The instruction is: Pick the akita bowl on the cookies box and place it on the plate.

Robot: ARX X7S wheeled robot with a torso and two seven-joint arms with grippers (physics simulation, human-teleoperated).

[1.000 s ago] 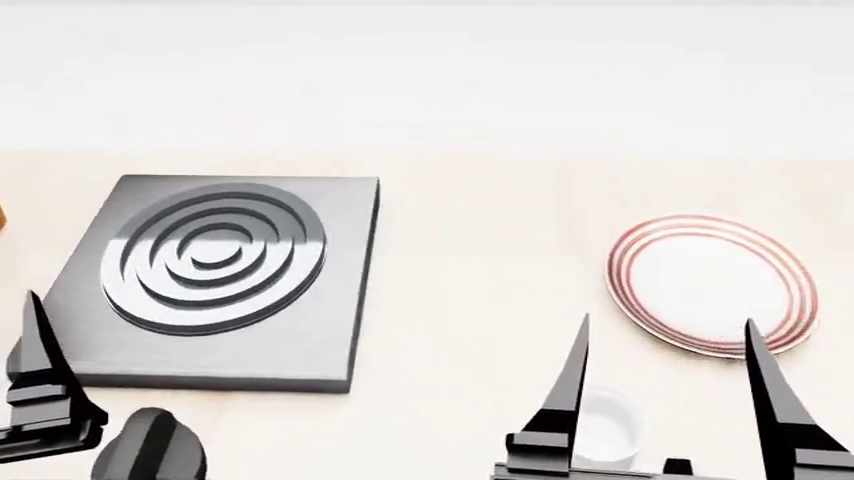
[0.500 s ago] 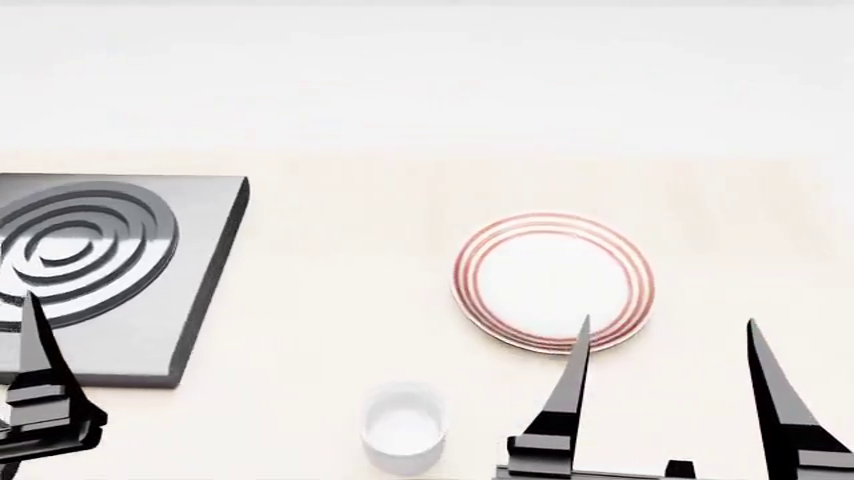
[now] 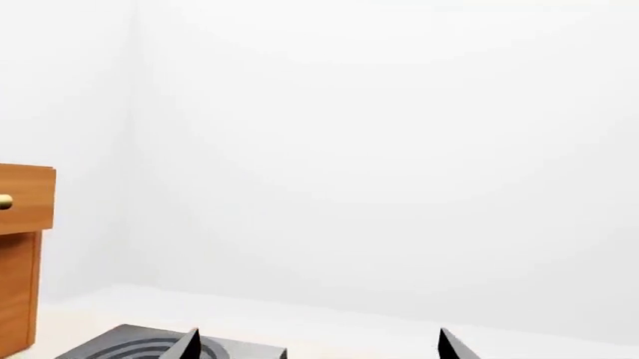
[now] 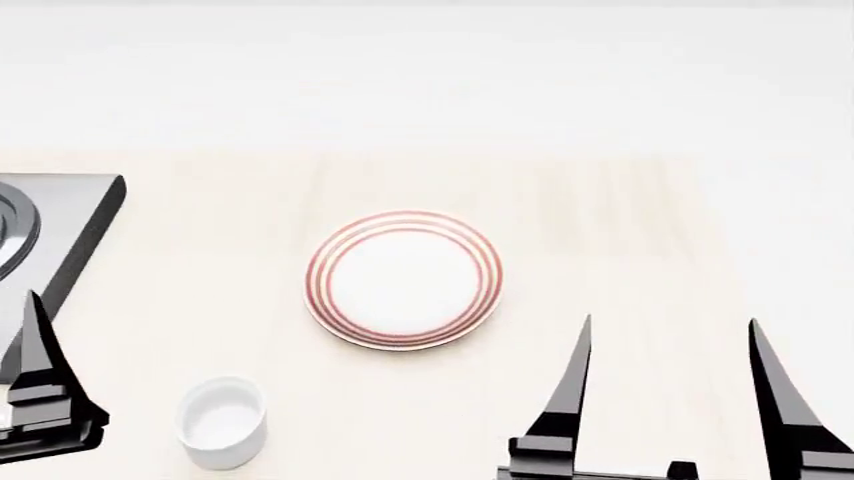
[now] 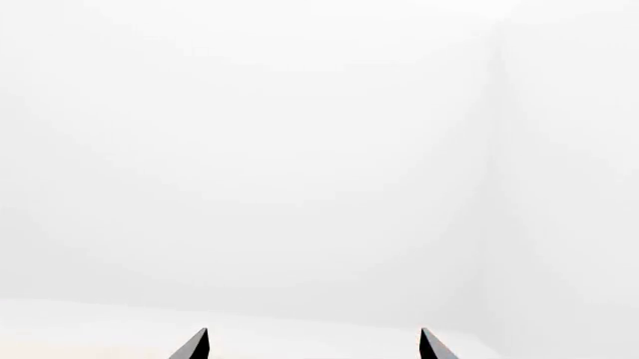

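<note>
The plate (image 4: 404, 280), white with thin red rings, lies empty on the pale wooden table, left of and beyond my right gripper. The akita bowl and the cookies box are out of view in every frame. My right gripper (image 4: 667, 320) hangs over the near right of the table, open, nothing between its black fingers (image 4: 571, 395); its own view shows the right gripper (image 5: 313, 331) facing a bare white wall. Only one finger (image 4: 40, 360) of the left gripper shows at the head view's left edge. In its wrist view the left gripper (image 3: 317, 333) is open and empty.
A small plain white cup (image 4: 222, 420) stands near the front edge, left of the plate. A dark grey stove plate (image 4: 60, 235) with ring grooves sits at the far left, and the stove plate (image 3: 130, 348) also shows in the left wrist view beside a brown wooden cabinet (image 3: 20, 254).
The head view has swung to the right: plate and cup slid left across the picture and the stove plate has nearly left it. Both grippers keep their place in the view, still open.
</note>
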